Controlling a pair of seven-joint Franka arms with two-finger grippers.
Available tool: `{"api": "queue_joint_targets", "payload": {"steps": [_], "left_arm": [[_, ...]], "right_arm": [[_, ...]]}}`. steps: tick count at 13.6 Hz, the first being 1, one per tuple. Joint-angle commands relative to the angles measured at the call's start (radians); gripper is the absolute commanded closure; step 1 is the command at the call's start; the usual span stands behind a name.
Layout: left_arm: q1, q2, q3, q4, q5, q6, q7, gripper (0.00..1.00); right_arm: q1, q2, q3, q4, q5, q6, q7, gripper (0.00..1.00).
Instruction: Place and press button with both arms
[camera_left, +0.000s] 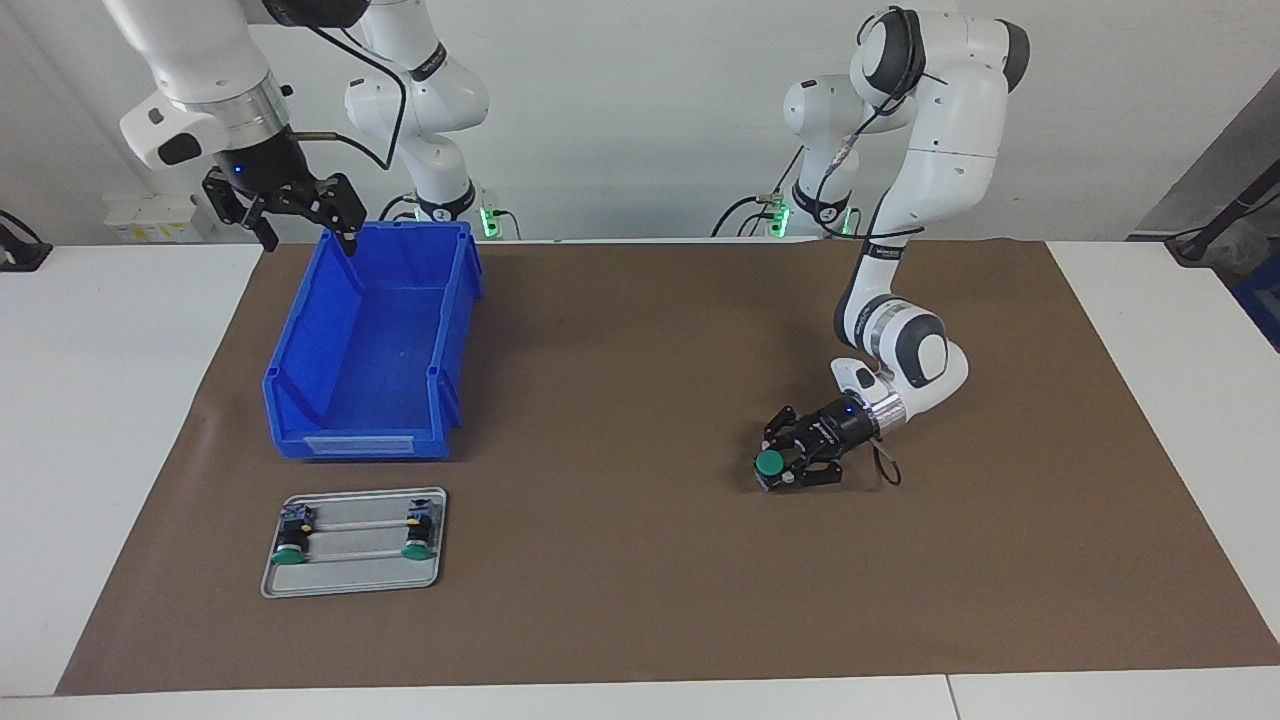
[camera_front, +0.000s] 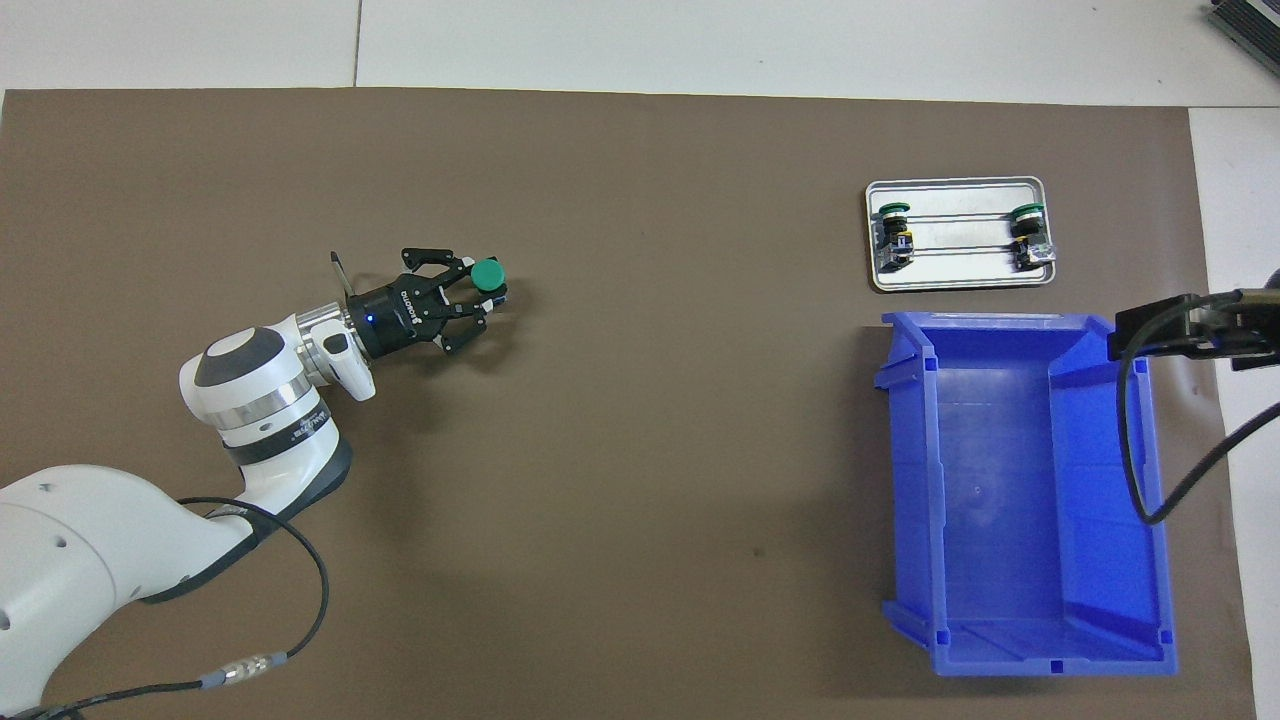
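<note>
A button (camera_left: 768, 464) (camera_front: 487, 273) with a round green cap sits between the fingertips of my left gripper (camera_left: 782, 470) (camera_front: 482, 288), which is shut on it. That gripper lies low over the brown mat (camera_left: 640, 400), toward the left arm's end of the table; I cannot tell whether the button touches the mat. My right gripper (camera_left: 308, 236) hangs open and holds nothing, up over the far end of the blue bin (camera_left: 345, 440). The right arm waits there.
A small metal tray (camera_left: 355, 578) (camera_front: 960, 272) lies farther from the robots than the bin (camera_front: 1040, 655). Two more green-capped buttons (camera_left: 291, 548) (camera_left: 418, 540) rest in it, on their sides. The bin looks empty inside. A black cable loops over the bin's rim in the overhead view.
</note>
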Motion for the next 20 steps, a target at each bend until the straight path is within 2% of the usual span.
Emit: {"api": "queue_joint_targets", "payload": {"steps": [1,10,13,15,18,20], "left_arm": [[0.023,-0.002,0.004,-0.032,0.033,0.01,0.045,1.0],[0.028,-0.002,0.002,-0.032,0.034,0.013,0.042,0.98],[0.024,-0.002,0.002,-0.03,0.034,0.019,0.039,0.76],[0.024,-0.002,0.002,-0.03,0.034,0.019,0.037,0.65],[0.022,-0.002,0.002,-0.03,0.034,0.025,0.034,0.57],[0.019,-0.002,0.002,-0.03,0.034,0.028,0.03,0.46]], "right_arm": [[-0.007,-0.005,-0.001,-0.003,0.01,-0.008,-0.003,0.0],[-0.007,-0.003,-0.001,-0.003,0.01,-0.008,-0.003,0.0],[-0.007,-0.005,-0.001,-0.003,0.01,-0.008,-0.004,0.0],[-0.007,-0.005,-0.001,-0.003,0.01,-0.008,-0.004,0.0],[-0.007,-0.005,-0.001,-0.008,0.01,-0.008,-0.004,0.0],[-0.007,-0.006,-0.001,-0.008,0.01,-0.008,-0.004,0.0]]}}
